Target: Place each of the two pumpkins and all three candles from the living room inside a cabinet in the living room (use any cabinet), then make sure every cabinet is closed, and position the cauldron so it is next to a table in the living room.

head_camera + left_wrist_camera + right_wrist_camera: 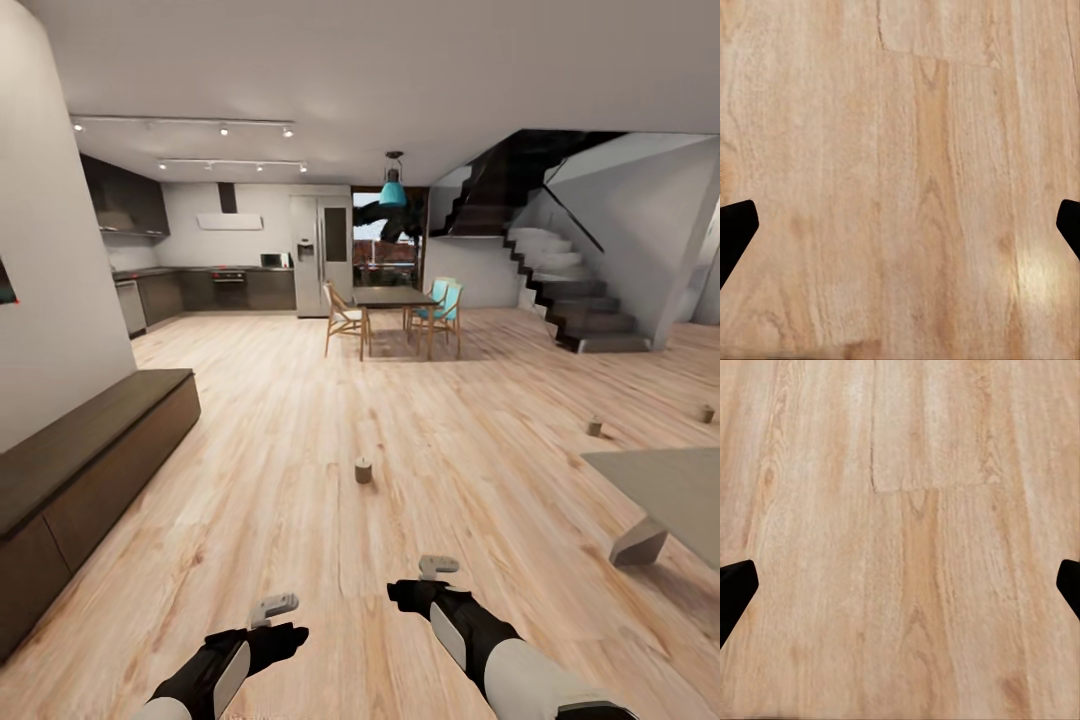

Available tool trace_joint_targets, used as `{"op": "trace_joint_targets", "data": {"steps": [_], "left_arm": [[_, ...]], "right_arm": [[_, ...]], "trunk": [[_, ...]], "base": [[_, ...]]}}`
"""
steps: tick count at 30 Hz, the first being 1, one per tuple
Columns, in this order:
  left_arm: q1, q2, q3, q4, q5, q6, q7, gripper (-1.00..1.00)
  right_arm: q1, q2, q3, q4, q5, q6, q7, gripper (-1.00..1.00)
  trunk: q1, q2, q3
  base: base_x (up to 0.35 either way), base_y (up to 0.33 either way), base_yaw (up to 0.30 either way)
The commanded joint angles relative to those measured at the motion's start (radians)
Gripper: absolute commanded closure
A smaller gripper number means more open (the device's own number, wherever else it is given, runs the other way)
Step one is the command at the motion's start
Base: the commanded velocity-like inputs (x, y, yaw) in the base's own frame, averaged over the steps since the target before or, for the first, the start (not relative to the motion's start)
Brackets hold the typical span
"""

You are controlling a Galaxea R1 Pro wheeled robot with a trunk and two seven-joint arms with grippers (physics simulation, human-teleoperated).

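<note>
Three candles stand on the floor [300, 450]: one at frame centre [363, 470], two at right of frame [595, 426] [707, 413], beyond the grey bench [660, 480]. Dark cabinet [90, 450] runs along the left edge, front panels apparently shut. Left hand [278, 604] and right hand [437, 566] are low in frame over bare boards; wrist views show fingertips [735, 225] [735, 585] spread wide, nothing between them. Judgement: candles are light, rigid, small and easily toppled; pinch across the sides at mid-height, coming from above.
</note>
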Motion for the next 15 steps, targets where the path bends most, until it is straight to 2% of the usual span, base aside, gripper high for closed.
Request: {"op": "trace_joint_targets", "data": {"steps": [1,7,15], "left_arm": [[0.000,-0.001,0.006,-0.002,0.005,0.008,-0.003,-1.00],[0.001,-0.001,0.006,-0.002,0.005,0.008,-0.004,-1.00],[0.001,0.001,0.007,-0.002,0.005,0.008,-0.004,-1.00]], "right_arm": [[0.000,0.000,0.003,-0.002,-0.009,0.005,0.001,-1.00],[0.000,0.000,0.003,-0.002,-0.008,0.005,0.001,-1.00],[0.000,0.001,0.003,-0.002,-0.008,0.005,0.001,-1.00]], "trunk": [[0.000,0.000,-0.002],[0.000,0.000,-0.006],[0.000,0.000,-0.012]], "base": [[0.000,-0.243,0.268],[0.010,-0.235,0.268],[0.007,-0.034,0.268]]}}
